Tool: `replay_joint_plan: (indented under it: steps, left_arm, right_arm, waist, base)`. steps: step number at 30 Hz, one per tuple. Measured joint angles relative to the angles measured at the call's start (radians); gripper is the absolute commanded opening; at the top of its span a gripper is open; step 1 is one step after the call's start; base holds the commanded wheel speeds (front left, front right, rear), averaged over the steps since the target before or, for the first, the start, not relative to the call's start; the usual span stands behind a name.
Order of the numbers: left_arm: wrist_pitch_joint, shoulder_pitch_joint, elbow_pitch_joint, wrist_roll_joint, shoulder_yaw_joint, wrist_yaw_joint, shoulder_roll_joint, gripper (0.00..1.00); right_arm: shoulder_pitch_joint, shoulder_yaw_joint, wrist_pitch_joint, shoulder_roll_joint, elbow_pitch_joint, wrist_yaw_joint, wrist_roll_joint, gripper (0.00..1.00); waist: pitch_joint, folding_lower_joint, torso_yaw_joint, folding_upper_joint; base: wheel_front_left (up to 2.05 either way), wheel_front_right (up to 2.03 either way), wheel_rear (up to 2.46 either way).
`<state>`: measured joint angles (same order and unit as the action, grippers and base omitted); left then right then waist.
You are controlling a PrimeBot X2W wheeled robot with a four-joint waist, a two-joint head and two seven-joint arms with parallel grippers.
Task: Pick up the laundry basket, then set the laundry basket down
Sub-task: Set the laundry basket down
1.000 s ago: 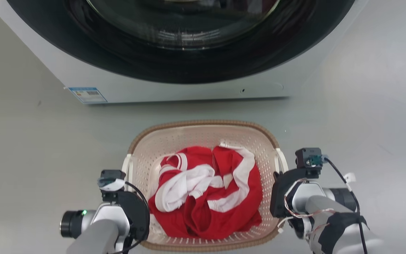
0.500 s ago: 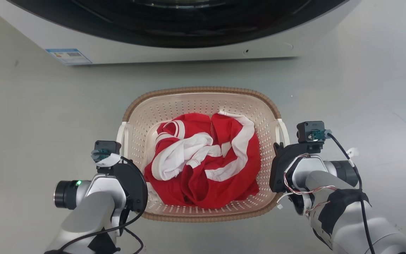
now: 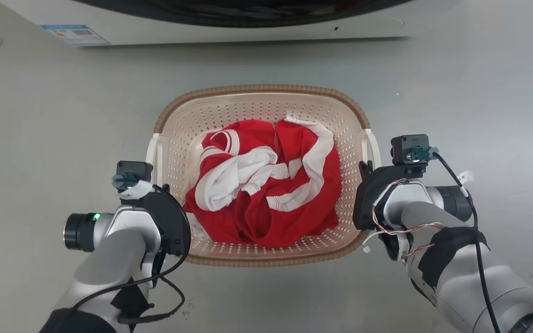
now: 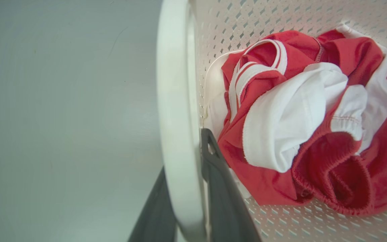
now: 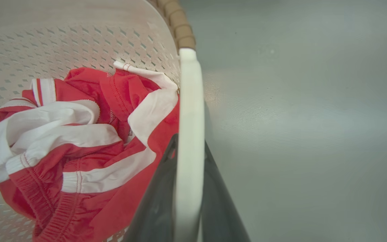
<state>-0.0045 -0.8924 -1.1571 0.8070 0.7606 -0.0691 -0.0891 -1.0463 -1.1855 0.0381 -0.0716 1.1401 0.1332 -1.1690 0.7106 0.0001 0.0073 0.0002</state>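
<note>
The laundry basket [image 3: 257,89], cream with perforated walls and a brown woven-look rim, sits in the middle of the head view, holding crumpled red and white clothes [image 3: 266,185]. My left gripper [image 3: 164,188] is shut on the basket's white left handle [image 4: 175,101], with one dark finger on each side of it [image 4: 213,164]. My right gripper [image 3: 365,169] is shut on the white right handle [image 5: 190,94] in the same way, its fingers [image 5: 161,188] straddling the bar. Whether the basket's base touches the grey floor I cannot tell.
A white front-loading washer [image 3: 248,27] with a dark door ring runs along the top edge, a label [image 3: 74,33] on its lower left corner. Smooth grey floor [image 3: 479,92] surrounds the basket on all sides.
The head view has swung down, so the washer slid towards the top edge. The basket with both grippers on its handles looks larger and the gap to the washer has widened.
</note>
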Motion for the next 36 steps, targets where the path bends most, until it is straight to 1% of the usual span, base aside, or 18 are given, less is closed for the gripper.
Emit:
replay_joint_plan:
  steps: [10, 21, 36]
  left_arm:
    - [-0.016, -0.056, -0.014, -0.007, -0.002, 0.008, -0.009, 0.00]
    - [-0.033, -0.094, -0.033, -0.011, -0.001, 0.016, -0.007, 0.00]
    - [-0.052, -0.123, -0.058, -0.012, 0.000, 0.020, -0.002, 0.00]
  right_arm:
    - [-0.047, -0.004, 0.016, -0.001, -0.006, 0.000, 0.008, 0.00]
    - [-0.077, -0.010, 0.026, -0.002, -0.007, 0.000, 0.008, 0.00]
    - [-0.097, -0.018, 0.047, -0.002, -0.004, 0.000, 0.008, 0.00]
  waist:
    - [0.063, 0.0000, 0.002, 0.0000]
    - [0.105, 0.0000, -0.001, -0.0001]
    - [0.125, -0.0002, -0.001, -0.0002]
  base:
    - [0.00, 0.00, 0.00]
    - [0.00, 0.00, 0.00]
    - [0.00, 0.00, 0.00]
